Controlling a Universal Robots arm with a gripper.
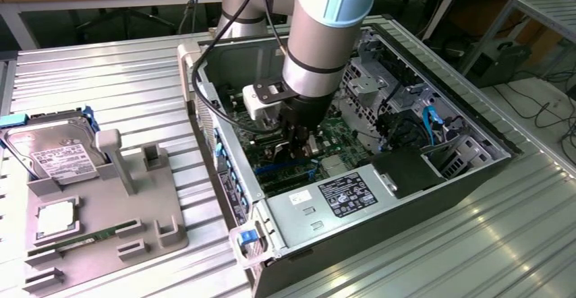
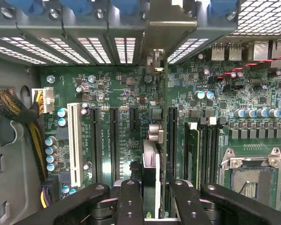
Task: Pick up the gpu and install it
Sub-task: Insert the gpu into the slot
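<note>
The gripper [image 2: 152, 199] is closed on the graphics card [image 2: 151, 176], holding it edge-on inside the open computer case [image 1: 468, 176], just above the green motherboard [image 2: 117, 84] and its black expansion slots [image 2: 114, 140]

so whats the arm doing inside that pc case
The robot arm has reached down into the open computer case and its hand is shut on the gpu, holding the card edge-on just above the motherboard, near its expansion slots. The card does not look seated yet. Outside the case, a hard drive and a memory stick sit on the grey holder.
</note>
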